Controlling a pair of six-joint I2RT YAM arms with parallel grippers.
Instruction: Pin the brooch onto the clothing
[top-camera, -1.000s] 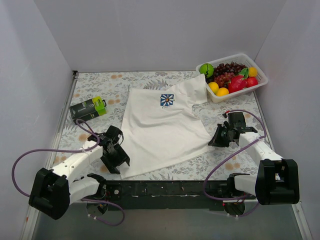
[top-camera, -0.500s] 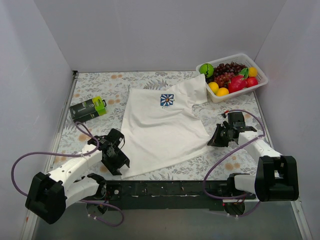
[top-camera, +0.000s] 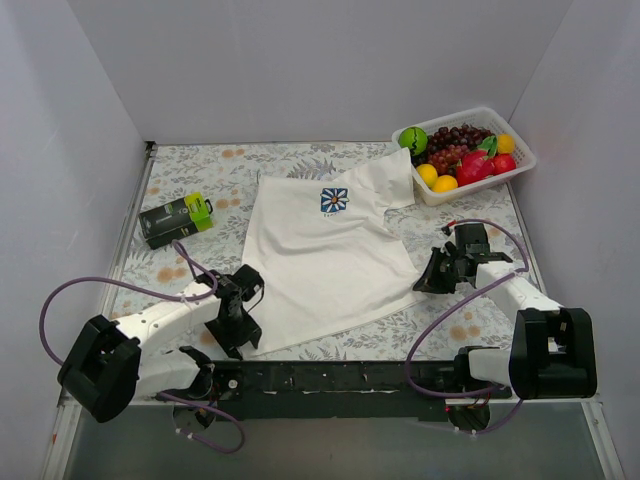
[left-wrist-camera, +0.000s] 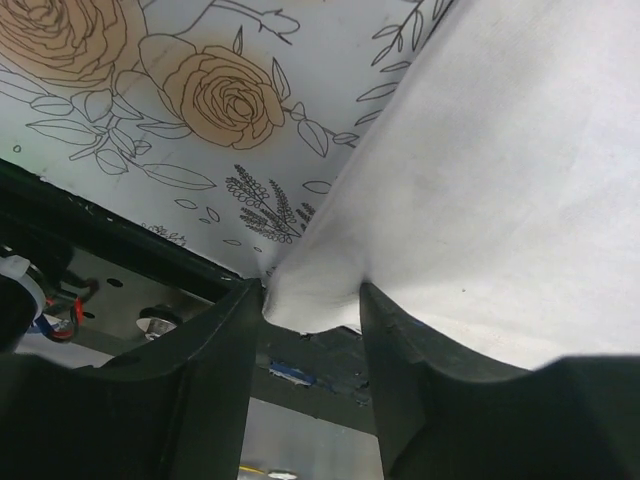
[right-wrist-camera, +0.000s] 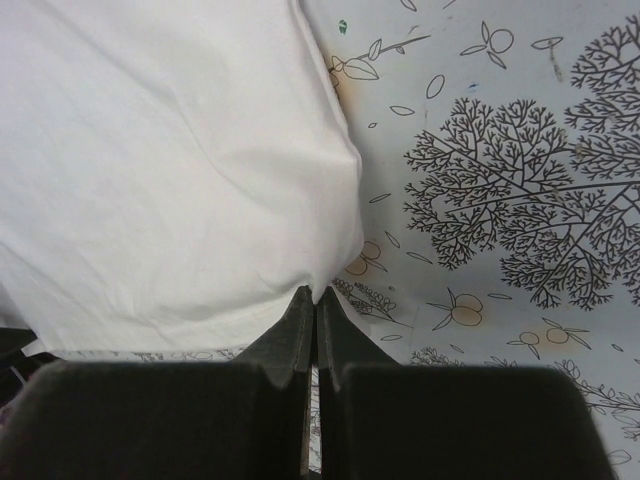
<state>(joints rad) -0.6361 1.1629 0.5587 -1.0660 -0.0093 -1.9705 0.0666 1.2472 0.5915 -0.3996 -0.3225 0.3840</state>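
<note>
The clothing (top-camera: 325, 260) lies flat mid-table, its blue print (top-camera: 334, 200) toward the far side and its hem toward the arms. The near left hem corner sits at the table's (top-camera: 200, 180) near edge, just beside the black rail (top-camera: 330, 378).

The left fingers (top-camera: 238, 332) stand part-way apart, 1 on each side of that corner. The right fingers (top-camera: 432, 277) are closed on the hem's right corner, and the cloth is drawn to a point there.

A fruit basket (top-camera: 520, 165) sits just beside the far sleeve. A green-and-black box (top-camera: 175, 217) lies well apart on the left, with bare table between it and the shirt.

Only the left wrist view shows the cloth reaching both left fingers (left-wrist-camera: 210, 390) and the rail past them. Only the right wrist view shows the right fingers (right-wrist-camera: 290, 340) meeting, with the cloth's tip at their ends.
</note>
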